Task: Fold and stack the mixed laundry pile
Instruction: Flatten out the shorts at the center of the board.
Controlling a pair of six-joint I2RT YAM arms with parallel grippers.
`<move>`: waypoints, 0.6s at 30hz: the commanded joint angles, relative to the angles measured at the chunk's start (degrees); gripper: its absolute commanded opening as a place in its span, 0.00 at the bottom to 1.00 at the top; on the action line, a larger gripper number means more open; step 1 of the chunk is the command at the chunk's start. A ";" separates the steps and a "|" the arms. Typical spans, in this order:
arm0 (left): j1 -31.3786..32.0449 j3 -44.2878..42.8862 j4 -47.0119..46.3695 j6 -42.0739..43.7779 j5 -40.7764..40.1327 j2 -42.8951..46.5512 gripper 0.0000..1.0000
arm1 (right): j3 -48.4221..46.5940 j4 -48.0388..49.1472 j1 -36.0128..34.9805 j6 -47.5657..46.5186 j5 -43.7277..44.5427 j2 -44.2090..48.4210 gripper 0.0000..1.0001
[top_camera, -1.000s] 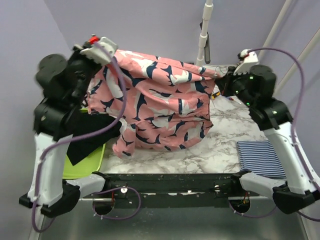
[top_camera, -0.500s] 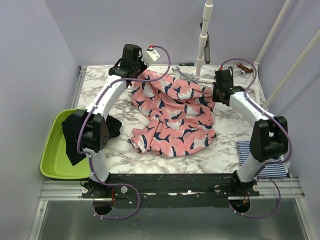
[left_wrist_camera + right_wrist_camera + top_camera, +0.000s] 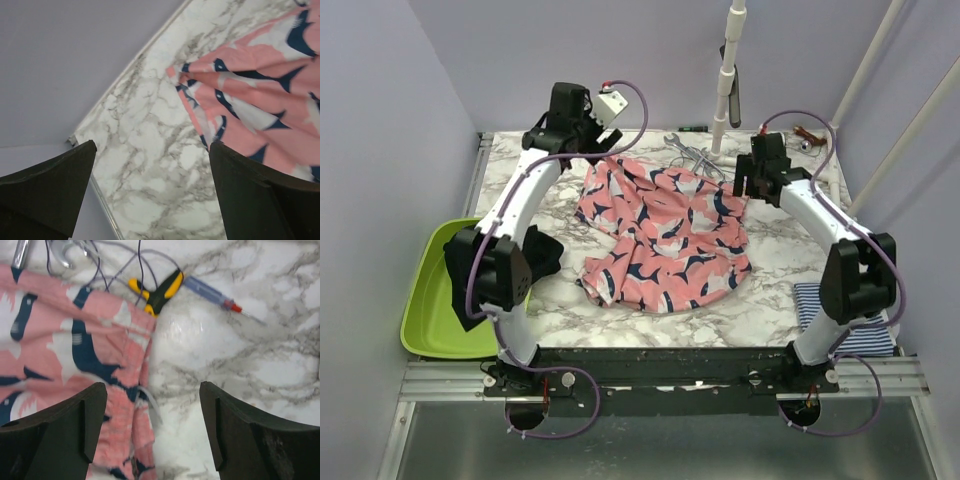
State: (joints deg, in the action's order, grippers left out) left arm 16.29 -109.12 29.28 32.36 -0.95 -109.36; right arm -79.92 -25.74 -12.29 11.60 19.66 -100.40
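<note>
Marble table (image 3: 780,290) between plain lilac walls (image 3: 380,120)

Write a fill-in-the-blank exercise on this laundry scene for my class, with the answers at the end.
The left gripper and the right gripper both stand ____, holding nothing.
Between the two grippers lies the ____ shark-print garment.
The black garment lies partly in the ____ basin.
The striped garment lies at the near ____ corner of the table.
Answers: open; pink; green; right.
</note>
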 commanded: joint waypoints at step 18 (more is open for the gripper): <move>18.86 52.12 10.41 -5.75 13.35 28.66 0.97 | 39.69 0.54 0.17 18.98 -22.77 29.84 0.84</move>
State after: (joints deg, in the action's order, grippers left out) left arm 34.26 -56.99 43.00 27.77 13.08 -79.48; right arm -44.16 -29.41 -12.29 26.15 1.76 -68.79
